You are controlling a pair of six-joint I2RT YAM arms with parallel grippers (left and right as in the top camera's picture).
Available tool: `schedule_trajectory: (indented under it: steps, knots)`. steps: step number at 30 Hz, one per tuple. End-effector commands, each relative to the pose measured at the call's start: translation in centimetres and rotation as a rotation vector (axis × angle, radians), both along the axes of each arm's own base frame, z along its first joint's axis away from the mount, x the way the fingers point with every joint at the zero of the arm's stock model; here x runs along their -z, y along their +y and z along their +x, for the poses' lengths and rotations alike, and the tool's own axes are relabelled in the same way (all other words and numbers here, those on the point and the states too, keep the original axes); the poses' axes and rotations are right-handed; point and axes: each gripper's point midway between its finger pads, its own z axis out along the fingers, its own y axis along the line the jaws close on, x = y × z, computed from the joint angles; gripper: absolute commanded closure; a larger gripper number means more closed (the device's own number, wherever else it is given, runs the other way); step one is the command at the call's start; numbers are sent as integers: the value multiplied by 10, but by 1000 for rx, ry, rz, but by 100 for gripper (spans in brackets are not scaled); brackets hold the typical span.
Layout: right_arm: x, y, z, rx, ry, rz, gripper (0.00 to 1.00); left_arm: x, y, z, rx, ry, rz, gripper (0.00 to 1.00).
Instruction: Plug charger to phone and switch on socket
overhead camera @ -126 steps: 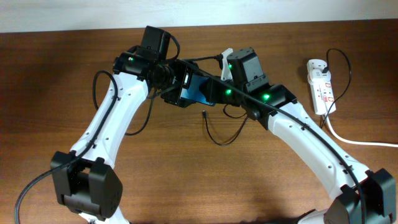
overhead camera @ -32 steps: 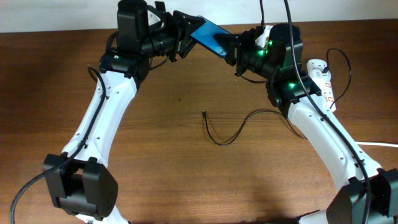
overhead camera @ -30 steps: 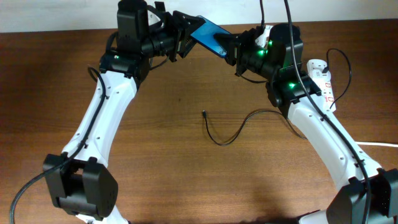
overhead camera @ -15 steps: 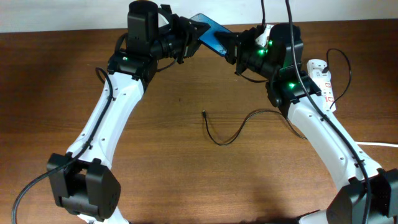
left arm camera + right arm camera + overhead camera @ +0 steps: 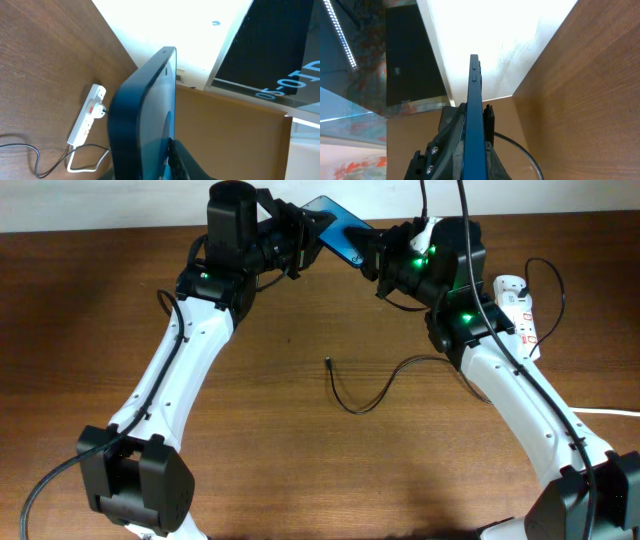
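Charger (image 5: 352,408) lay loose on the table (image 5: 270,430) nearest the arm bases, its cable looping across the wood and its plug tip (image 5: 328,363) free, touching neither claw nor phone. Further back on the right, the socket (image 5: 518,320) sat flat with a white plug in it; its switch was too small to read, and no claw was near it. Farthest off, above the table's back edge, the phone (image 5: 340,238) hung in the air between the two arms, blue screen tilted up. The right gripper (image 5: 372,252) was pinched on it: the right wrist view showed the phone edge-on with a finger hugging each face. The left gripper (image 5: 300,235) met the phone's other end, but its wrist view showed only one finger (image 5: 176,159) against the screen side, so whether that claw was clamped could not be told. By my reading nothing of the task was finished: the phone was merely in hand, while the plugging and the switching remained to be done.
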Motion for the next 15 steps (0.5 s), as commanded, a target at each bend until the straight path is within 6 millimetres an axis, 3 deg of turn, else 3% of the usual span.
schedule_trajectory:
  steps: [1, 9, 15]
  knots:
    - [-6, 20, -16, -91, -18, -6, 96, -29, 8, 1, -52, -71, -16, 81]
    - [-6, 25, -19, -105, -18, -5, 96, -28, 6, 3, -84, -68, -8, 78]
    - [-6, 27, -20, -108, -18, -5, 96, -27, 4, 5, -117, -72, 5, 93]
